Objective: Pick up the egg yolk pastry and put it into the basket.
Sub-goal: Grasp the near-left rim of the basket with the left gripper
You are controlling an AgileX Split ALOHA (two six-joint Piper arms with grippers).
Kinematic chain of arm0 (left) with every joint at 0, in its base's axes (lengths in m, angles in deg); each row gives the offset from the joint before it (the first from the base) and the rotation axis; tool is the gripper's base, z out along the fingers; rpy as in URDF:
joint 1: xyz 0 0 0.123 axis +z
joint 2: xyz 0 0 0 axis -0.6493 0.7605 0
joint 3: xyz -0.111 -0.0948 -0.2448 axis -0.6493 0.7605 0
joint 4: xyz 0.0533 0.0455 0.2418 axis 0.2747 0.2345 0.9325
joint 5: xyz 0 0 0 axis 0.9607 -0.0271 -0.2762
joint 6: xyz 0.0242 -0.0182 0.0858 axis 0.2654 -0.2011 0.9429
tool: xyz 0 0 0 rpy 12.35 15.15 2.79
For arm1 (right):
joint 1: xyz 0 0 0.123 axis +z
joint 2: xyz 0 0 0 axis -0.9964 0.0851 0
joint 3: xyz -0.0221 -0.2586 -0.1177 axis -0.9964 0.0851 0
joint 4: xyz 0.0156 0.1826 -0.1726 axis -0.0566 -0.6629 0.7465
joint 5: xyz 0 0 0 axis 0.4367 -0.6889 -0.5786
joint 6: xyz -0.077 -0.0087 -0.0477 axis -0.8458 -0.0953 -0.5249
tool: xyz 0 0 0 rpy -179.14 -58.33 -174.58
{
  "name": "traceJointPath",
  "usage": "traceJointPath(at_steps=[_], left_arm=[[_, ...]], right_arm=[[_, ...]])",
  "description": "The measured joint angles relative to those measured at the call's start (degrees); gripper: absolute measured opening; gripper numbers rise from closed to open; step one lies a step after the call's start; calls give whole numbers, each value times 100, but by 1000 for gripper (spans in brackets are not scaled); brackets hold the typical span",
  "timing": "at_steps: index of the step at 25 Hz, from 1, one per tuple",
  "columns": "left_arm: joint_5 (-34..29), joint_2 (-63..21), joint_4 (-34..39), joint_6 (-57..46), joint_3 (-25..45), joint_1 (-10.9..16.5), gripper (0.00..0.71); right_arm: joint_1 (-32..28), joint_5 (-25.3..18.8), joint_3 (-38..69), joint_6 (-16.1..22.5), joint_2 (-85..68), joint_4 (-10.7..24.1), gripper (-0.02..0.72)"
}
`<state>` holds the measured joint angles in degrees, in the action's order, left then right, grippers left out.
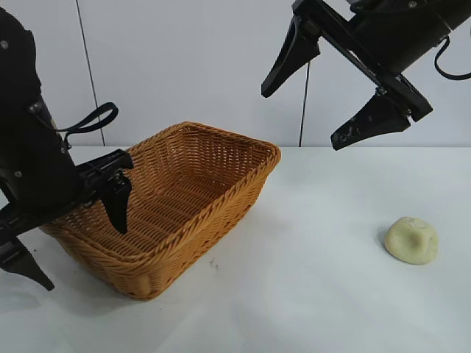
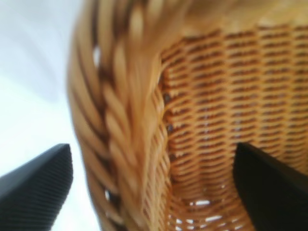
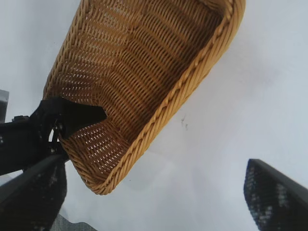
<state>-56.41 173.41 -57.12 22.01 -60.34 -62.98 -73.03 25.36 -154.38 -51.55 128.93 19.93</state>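
Nothing is done yet: the pastry sits untouched on the table, well apart from the basket. Your left gripper straddles the basket's rim, jaws wide, gripping nothing. Your right gripper hangs above, spread and empty; picking and placing remain.

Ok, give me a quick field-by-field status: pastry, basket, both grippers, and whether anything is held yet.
pastry: small pale cream-yellow dome-shaped egg yolk pastry, on the white table, well right of the basket
basket: large orange-tan woven wicker basket, upright, nothing seen inside
left gripper: left gripper open, fingers straddling the basket's left rim, one inside, one outside
right gripper: right gripper open, raised above the table, between basket and pastry
held: nothing
task: pastry not yet picked up
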Motion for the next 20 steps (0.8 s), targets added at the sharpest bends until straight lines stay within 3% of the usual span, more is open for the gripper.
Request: traceJointPath(at_steps=[5, 7, 15, 20], left_arm=[[0, 0, -6, 183, 0, 75, 657], [0, 0, -85, 193, 0, 75, 615], [-57, 0, -365, 205, 0, 75, 290], [-100, 0, -420, 168, 0, 87, 123]], right_arm=[[0, -55, 0, 0, 0, 0, 694], [0, -55, 0, 0, 0, 0, 694], [0, -49, 0, 0, 0, 0, 694], [0, -39, 0, 0, 0, 0, 694]])
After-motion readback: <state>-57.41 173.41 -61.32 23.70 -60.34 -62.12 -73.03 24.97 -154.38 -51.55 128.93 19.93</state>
